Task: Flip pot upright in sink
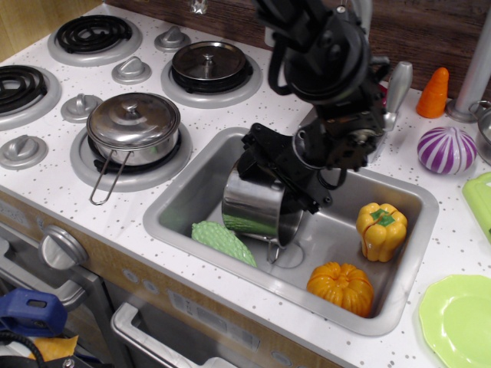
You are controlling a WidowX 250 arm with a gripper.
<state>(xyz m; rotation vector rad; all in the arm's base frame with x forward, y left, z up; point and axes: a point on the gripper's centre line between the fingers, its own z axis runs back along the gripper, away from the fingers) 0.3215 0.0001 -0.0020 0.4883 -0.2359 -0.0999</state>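
The small shiny steel pot [249, 205] is tilted on its side in the left half of the grey sink [178, 221]. Its wire loop handle [275, 251] hangs down toward the round drain mark. My black gripper [280, 180] comes down from the upper right and sits on the pot's upper rim, which it hides. The fingers look closed on the rim and seem to hold the pot tilted. The pot's opening faces right, behind the gripper.
In the sink lie a green vegetable [222, 239], a yellow pepper [380, 228] and an orange pumpkin [341, 287]. A lidded steel pot [133, 123] and a dark-lidded pan [209, 64] stand on the stove. The faucet [397, 88], carrot [434, 92], purple onion [447, 149] and green plate [460, 318] are at right.
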